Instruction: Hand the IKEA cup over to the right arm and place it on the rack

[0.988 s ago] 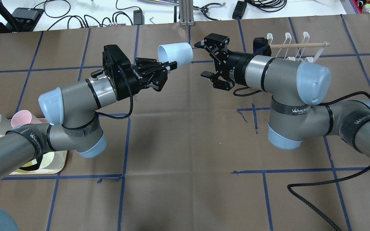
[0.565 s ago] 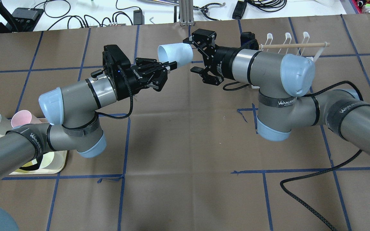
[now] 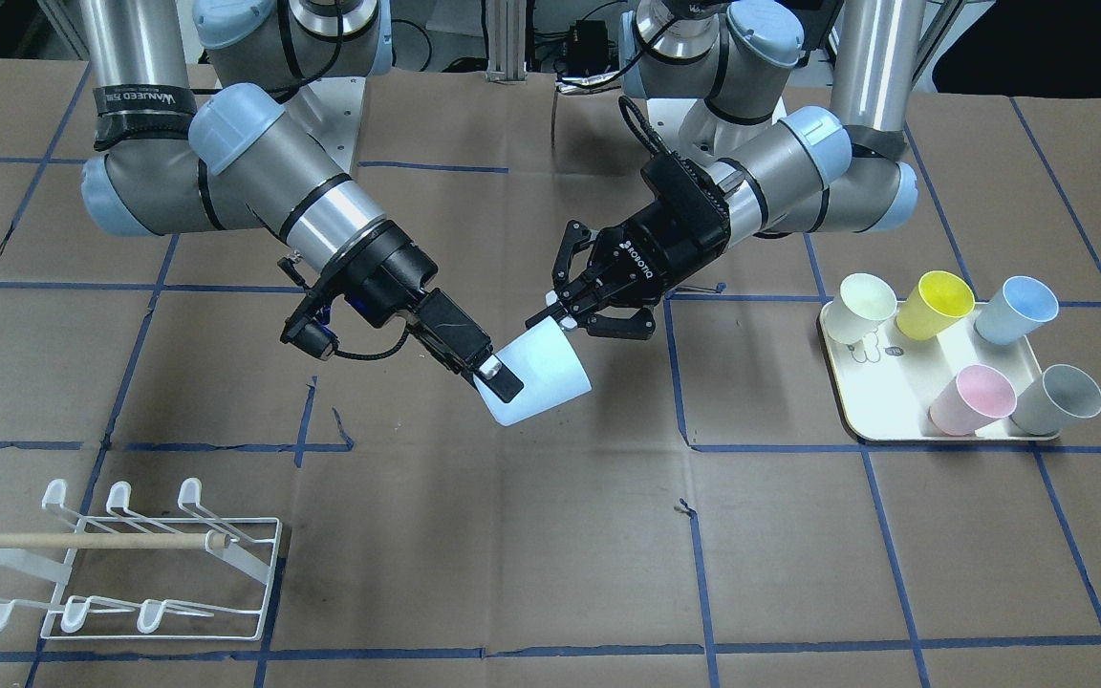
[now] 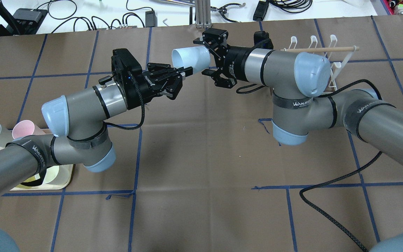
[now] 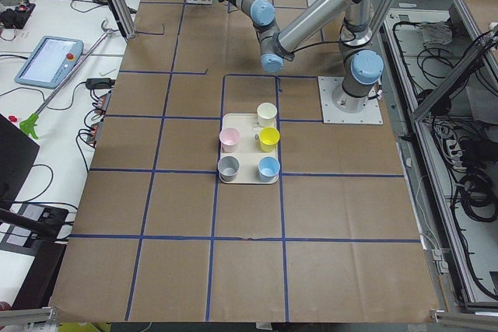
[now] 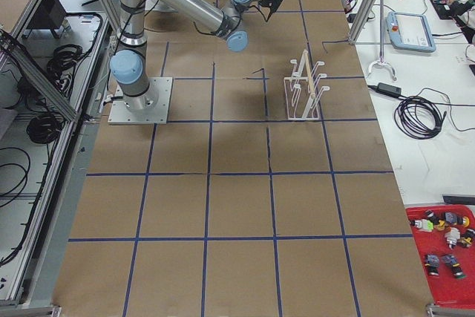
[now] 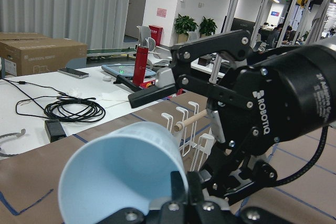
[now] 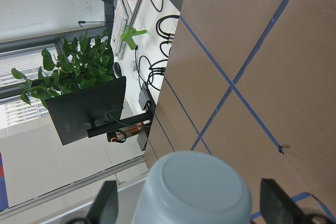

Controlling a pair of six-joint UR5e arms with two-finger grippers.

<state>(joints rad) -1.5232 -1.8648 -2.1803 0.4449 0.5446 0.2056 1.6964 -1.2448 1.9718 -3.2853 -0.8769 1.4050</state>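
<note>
A pale blue cup [image 4: 191,59] hangs sideways in the air over the table's middle. My left gripper [image 4: 186,72] is shut on its rim, also seen in the front view [image 3: 560,320]. The cup [image 3: 541,382] points its closed base at my right gripper [image 4: 205,56], which is open with one finger on each side of the base. In the right wrist view the cup base [image 8: 197,187] sits between the fingertips [image 8: 273,200] with gaps on both sides. The white wire rack [image 3: 130,564] with its wooden dowel stands behind the right arm [image 4: 327,52].
A cream tray [image 3: 866,435] on the robot's left carries several cups: cream, yellow, blue, pink and grey. In the overhead view the left arm partly hides the tray [image 4: 63,182]. A black cable [image 4: 327,217] trails from the right arm. Brown paper with blue tape lines covers the table.
The right arm has moved left toward the cup, and its open fingers now straddle the cup's base. The left arm and the cup have stayed still.
</note>
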